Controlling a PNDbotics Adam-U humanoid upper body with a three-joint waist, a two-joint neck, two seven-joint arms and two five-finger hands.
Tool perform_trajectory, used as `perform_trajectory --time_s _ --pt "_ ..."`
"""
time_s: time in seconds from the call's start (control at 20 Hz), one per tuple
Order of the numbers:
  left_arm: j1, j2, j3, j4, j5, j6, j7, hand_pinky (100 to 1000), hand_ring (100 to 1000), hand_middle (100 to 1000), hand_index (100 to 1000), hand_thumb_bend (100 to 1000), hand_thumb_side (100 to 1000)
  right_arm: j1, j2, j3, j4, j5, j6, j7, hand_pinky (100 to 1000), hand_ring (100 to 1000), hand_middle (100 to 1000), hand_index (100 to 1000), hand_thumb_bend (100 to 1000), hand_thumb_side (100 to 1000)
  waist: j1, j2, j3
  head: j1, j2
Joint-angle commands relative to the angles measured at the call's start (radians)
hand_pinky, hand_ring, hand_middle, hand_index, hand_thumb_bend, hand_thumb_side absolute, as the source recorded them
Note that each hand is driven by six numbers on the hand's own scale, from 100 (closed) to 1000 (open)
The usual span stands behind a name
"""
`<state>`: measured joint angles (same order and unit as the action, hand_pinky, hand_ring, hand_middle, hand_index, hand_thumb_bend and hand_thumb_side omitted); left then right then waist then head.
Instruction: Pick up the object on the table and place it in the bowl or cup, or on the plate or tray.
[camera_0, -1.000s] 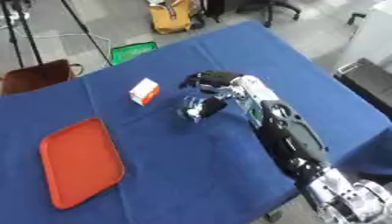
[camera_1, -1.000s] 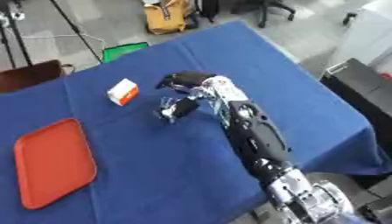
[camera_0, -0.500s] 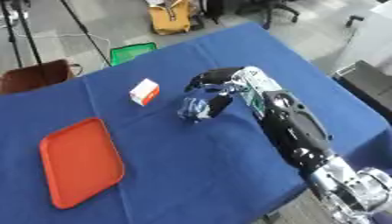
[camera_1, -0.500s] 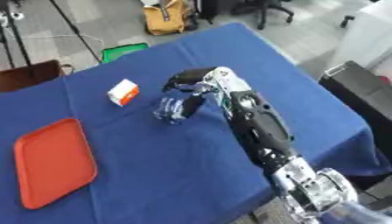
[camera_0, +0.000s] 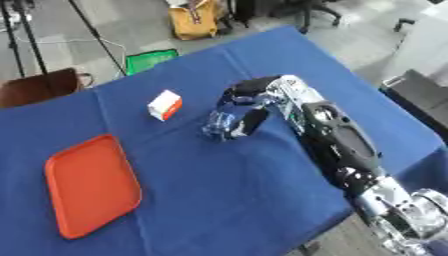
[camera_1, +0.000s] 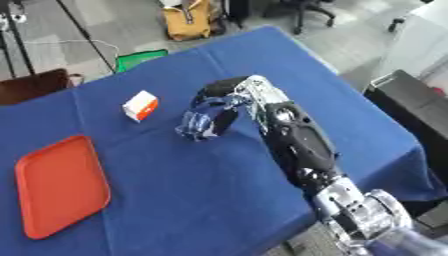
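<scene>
Fingers of our right hand (camera_0: 249, 102) curl down round a small bluish, shiny object (camera_0: 220, 125) near the middle of the worktop (camera_0: 262, 185). We cannot make out what the object is, only its pale blue colour and a rounded shape. It sits at the tips of our curled fingers, with the dark thumb beside it on the right, and we cannot tell whether it rests on the blue cloth or is lifted just clear of it.

Our right arm (camera_1: 297, 145) reaches in from the lower right corner, black with silver joints, and stretches diagonally toward the worktop's centre.

Just to the left of the hand, a little farther away, lies a small white box with an orange side (camera_0: 164, 105), apart from our fingers and from the bluish object. Well to the left, near the worktop's left edge, an orange tray (camera_0: 87, 187) lies flat on the cloth, with nothing on it, well apart from the hand and both small things.

Our left hand shows in neither view.
</scene>
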<state>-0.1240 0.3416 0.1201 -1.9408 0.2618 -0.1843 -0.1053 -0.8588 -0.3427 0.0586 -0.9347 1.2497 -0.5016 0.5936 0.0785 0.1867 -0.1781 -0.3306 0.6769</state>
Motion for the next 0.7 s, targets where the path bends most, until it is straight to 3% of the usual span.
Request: perform_trajectory --time_s 0.05,0.45,0.7 --pt "-0.007 0.027 0.004 -0.013 -0.002 -0.001 -0.004 733 844 797 945 649 967 -0.017 -0.007 0.005 -0.013 0.02 -0.009 -0.015 731 727 855 927 432 648 -0.002 -0.016 0.001 -0.003 -0.008" --pt "-0.007 0.027 0.003 -0.013 -0.002 -0.001 -0.005 734 844 797 945 648 966 -0.017 0.018 0.004 -0.025 0.031 -0.008 -0.048 780 810 876 938 382 801 -0.002 -0.016 0.003 -0.007 -0.011" --pt "-0.007 0.027 0.003 -0.013 -0.001 -0.001 -0.006 734 843 797 945 650 966 -0.025 0.023 0.007 -0.039 0.032 -0.006 -0.043 792 820 879 940 397 806 -0.004 -0.017 0.004 -0.009 -0.011"
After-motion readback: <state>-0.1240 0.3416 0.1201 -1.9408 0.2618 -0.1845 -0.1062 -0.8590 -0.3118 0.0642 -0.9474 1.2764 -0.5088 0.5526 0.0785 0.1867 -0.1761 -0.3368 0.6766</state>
